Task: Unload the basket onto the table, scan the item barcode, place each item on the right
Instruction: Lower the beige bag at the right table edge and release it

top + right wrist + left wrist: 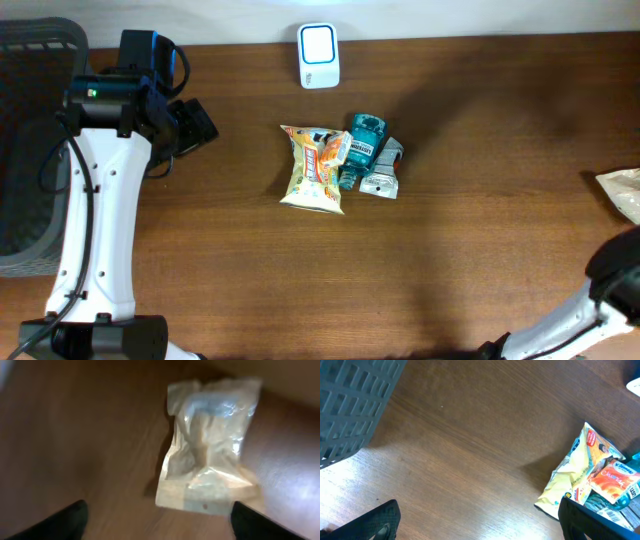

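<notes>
Clear packet (pixel 210 445) on table (pixel 75 435) just beyond right pincer (pixel 160 516), spread wide, left pincer (pixel 480 517) likewise spread

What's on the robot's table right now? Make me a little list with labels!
scanner: white scanner, at the table's edge behind the pile
middle pile: yellow snack bag, teal bottle and silver pack, bunched together
basket: gray basket, on the left side
packet: clear packet, lying on the table in front of the right claw
left claw: open, holding nothing
right claw: open, holding nothing
</notes>
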Tool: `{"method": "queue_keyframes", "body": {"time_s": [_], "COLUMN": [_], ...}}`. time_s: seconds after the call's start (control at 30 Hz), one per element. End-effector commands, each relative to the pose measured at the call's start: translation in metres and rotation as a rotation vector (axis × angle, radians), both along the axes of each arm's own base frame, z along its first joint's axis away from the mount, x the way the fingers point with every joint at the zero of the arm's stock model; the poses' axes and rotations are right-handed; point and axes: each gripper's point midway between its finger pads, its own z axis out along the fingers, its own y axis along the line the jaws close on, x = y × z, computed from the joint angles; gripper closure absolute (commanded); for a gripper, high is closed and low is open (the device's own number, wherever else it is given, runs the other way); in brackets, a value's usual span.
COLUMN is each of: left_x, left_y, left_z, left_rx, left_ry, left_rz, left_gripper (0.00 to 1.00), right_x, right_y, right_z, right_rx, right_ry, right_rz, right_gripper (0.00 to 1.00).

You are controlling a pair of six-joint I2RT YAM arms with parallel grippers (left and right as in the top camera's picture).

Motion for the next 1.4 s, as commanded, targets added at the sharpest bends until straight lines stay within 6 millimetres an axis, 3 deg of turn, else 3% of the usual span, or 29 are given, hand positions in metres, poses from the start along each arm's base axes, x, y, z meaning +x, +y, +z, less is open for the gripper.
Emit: {"method": "queue_keyframes", "body": {"time_s": [0.0,0.1,0.17,0.27,0.33,0.53,0.87,0.97,1.1,1.3,1.37], "left_x": [-0.001,-0.001,-0.001,-0.001,-0.001,-0.001,-0.001,-0.001,-0.001,-0.001,-0.001], "left_y": [0.0,0.0,0.0,0.0,0.0,0.0,0.0,0.0,0.0,0.0,0.0], "left_z": [0.002,0.002,0.002,0.002,0.002,0.002,0.002,0.002,0.002,0.002,0.002], "left_rx": [-0.004,-0.004,-0.004,-0.004,-0.004,-0.004,-0.004,-0.004,-0.004,-0.004,-0.004], "left_ry": [-0.006,-0.007,-0.006,-0.006,-0.007,-0.006,-0.006,-0.006,-0.006,-0.006,-0.006], "left_rz": [0.009,0.009,0.009,0.009,0.009,0.009,0.009,0.009,0.009,0.009,0.009], "left_gripper": [0.01,0.01,0.01,0.01,0.01,0.01,0.01,0.01,0.01,0.01,0.01], "right_x": [-0.034,-0.06,-0.074,-0.084,-0.085,-0.085,-0.079,-0.074,-0.05,-0.005,0.013], "right_y": [-0.007,-0.014,-0.019,-0.025,-0.029,-0.037,-0.019,-0.014,0.0,0.028,0.041], "right_z": [0.019,-0.005,-0.031,-0.064,-0.085,-0.124,-0.196,-0.196,-0.181,-0.127,-0.1], "right_rx": [-0.072,-0.029,0.026,0.068,0.081,0.079,0.231,0.237,0.276,0.31,0.3], "right_ry": [0.086,0.172,0.213,0.262,0.278,0.319,0.37,0.367,0.289,0.16,0.105], "right_rz": [-0.094,-0.184,-0.223,-0.244,-0.248,-0.258,-0.206,-0.184,-0.096,0.015,0.065], "right_gripper": [0.31,0.54,0.63,0.79,0.95,0.96,0.96,0.96,0.96,0.96,0.96]}}
